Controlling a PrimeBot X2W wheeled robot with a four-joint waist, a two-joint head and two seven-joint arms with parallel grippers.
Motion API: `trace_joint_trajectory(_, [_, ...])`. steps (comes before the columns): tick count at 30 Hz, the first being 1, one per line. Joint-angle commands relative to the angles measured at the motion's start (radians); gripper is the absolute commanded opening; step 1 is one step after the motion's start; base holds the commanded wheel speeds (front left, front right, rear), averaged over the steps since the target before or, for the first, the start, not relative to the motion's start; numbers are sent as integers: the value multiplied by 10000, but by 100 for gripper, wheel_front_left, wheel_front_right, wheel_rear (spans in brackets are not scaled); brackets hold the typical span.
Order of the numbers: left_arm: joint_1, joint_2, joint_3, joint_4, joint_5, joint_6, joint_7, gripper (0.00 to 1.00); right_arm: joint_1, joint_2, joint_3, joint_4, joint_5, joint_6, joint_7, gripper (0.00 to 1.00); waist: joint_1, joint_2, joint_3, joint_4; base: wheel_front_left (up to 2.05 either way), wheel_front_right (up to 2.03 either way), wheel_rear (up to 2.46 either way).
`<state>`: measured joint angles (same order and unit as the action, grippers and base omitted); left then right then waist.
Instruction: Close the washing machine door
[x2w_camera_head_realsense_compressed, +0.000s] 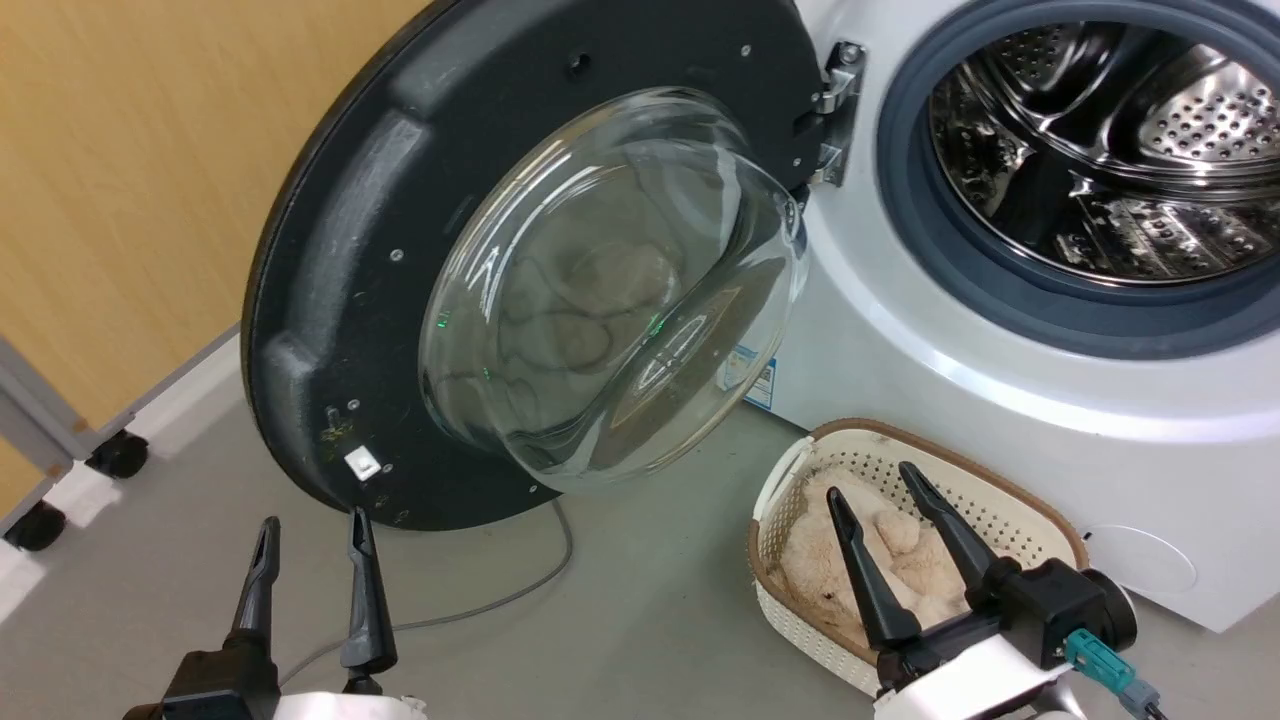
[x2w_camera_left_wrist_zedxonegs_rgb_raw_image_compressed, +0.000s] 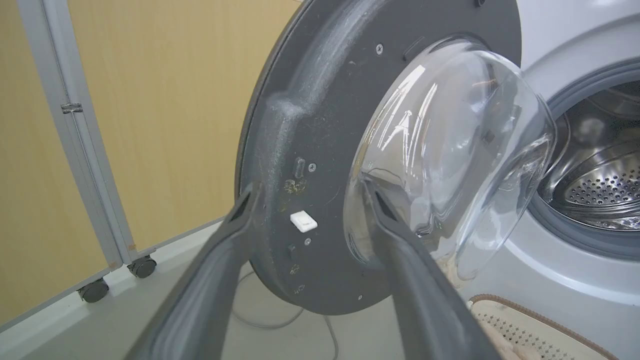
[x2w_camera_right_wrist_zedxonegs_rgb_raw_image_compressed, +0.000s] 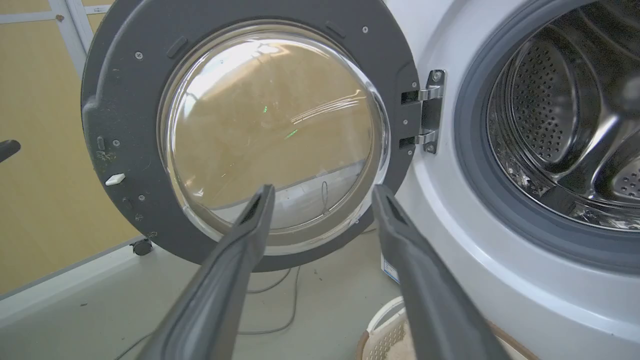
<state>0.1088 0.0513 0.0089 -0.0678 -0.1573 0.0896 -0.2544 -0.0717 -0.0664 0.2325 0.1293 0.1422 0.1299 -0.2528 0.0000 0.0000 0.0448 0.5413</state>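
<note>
Left pincer (x2w_camera_head_realsense_compressed: 313, 520): released, fingers spread, nothing between them. It points up the head view at the lower free edge of the washing machine door (x2w_camera_head_realsense_compressed: 330, 250), just below the small white latch (x2w_camera_head_realsense_compressed: 362, 463); contact with the rim cannot be confirmed. In the left wrist view the two fingers frame that latch edge. Right pincer (x2w_camera_head_realsense_compressed: 870, 480): released and empty, fingers spread, positioned over the cream perforated basket (x2w_camera_head_realsense_compressed: 985, 500), which holds a beige plush item (x2w_camera_head_realsense_compressed: 820, 570) and stands on the floor (x2w_camera_head_realsense_compressed: 650, 620) against the front of the washing machine (x2w_camera_head_realsense_compressed: 900, 330). The door stands fully open to the left of the drum opening in the head view, upright, hung from the metal hinge (x2w_camera_head_realsense_compressed: 838, 110) at its right edge. Its inner face is turned toward the robot, and the clear glass bowl (x2w_camera_head_realsense_compressed: 610, 290) bulges outward from that face, toward the lower right. The grey gasket (x2w_camera_head_realsense_compressed: 910, 190) and steel drum (x2w_camera_head_realsense_compressed: 1100, 150) are exposed. A grey cable (x2w_camera_head_realsense_compressed: 520, 590) lies on the floor under the door.
</note>
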Motion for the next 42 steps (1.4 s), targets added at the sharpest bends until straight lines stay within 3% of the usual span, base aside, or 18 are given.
trace_joint_trajectory(1, [142, -11, -15, -56, -70, 54, -74, 100, -167, -61, 35, 47, 31, 8, -90, 100, 0, 0, 10, 28, 0, 0, 0])
trace_joint_trajectory(10, [128, -11, -31, -97, -183, 14, -74, 100, -112, -57, -23, 10, -18, 8, -90, 100, 0, 0, 29, 23, 0, 0, 0])
trace_joint_trajectory(12, [83, -11, 17, -199, -216, -57, -74, 4, -96, -58, -26, -5, -32, 8, -90, 100, 0, 0, 48, 23, 0, 0, 0])
trace_joint_trajectory(13, [44, -11, 65, -267, -197, -119, -74, 0, -94, -63, -29, -14, -42, 8, -90, 100, 0, 0, 61, 23, 0, 0, 0])
trace_joint_trajectory(17, [-293, -4, 581, -686, -61, -404, -74, 0, -91, -103, -85, -97, -103, 8, -90, 100, 0, 0, 187, 23, 0, 0, 0])
trace_joint_trajectory(21, [-885, 357, 1385, -934, 4, -887, -74, 0, -31, -133, -234, -218, -204, 8, -90, 100, 0, 0, 369, 8, 0, 0, 0])
trace_joint_trajectory(25, [-1844, 1144, 2248, -682, -129, -1449, -74, 0, 73, -181, -411, -353, -316, 8, -90, 100, 0, 0, 533, -10, 0, 0, 0])
trace_joint_trajectory(31, [-3554, 2492, 3047, 947, -924, -1994, -74, 0, 242, -217, -683, -566, -463, 8, -90, 100, 0, 0, 740, -15, 0, 0, 0])
trace_joint_trajectory(35, [-5041, 2825, 3700, 2832, -2666, -2121, 44, 0, 286, -198, -784, -693, -541, 8, -90, 100, 0, 0, 894, -63, 0, 0, 0])
trace_joint_trajectory(42, [-7085, 2970, 4982, 6194, -6110, -2178, 1984, 0, 171, -208, -684, -747, -621, 8, -90, 100, 0, 0, 1143, -255, 0, 0, 0])
